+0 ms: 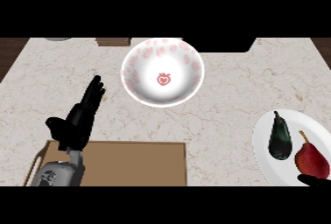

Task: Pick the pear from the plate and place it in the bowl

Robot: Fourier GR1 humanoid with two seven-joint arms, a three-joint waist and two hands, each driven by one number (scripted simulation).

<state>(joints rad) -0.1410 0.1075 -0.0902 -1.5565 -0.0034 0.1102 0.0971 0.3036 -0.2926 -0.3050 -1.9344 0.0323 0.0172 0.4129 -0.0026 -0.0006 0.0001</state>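
A: What does the surface look like?

B: A pale beige marble-patterned counter (213, 127) fills the view, with dark wood showing past its far corners. A flat brown wooden cutting board (129, 164) lies at the near left edge.

A: And the dishes?

B: A round white bowl with pink strawberry prints (163, 72) sits at the far middle. A white round plate (275, 168) sits at the near right, well apart from the bowl.

A: Where is the pear?

B: The dark red pear with a thin stem (311, 158) lies on the plate, just beside a dark green elongated vegetable (280, 138).

A: The hands?

B: The black left hand (81, 118) shows at the left above the board's far edge, fingers straight and together, thumb spread sideways, holding nothing. Only a black tip of the right hand (314, 180) shows at the lower right corner, just at the pear's near end; I cannot tell how its fingers are set.
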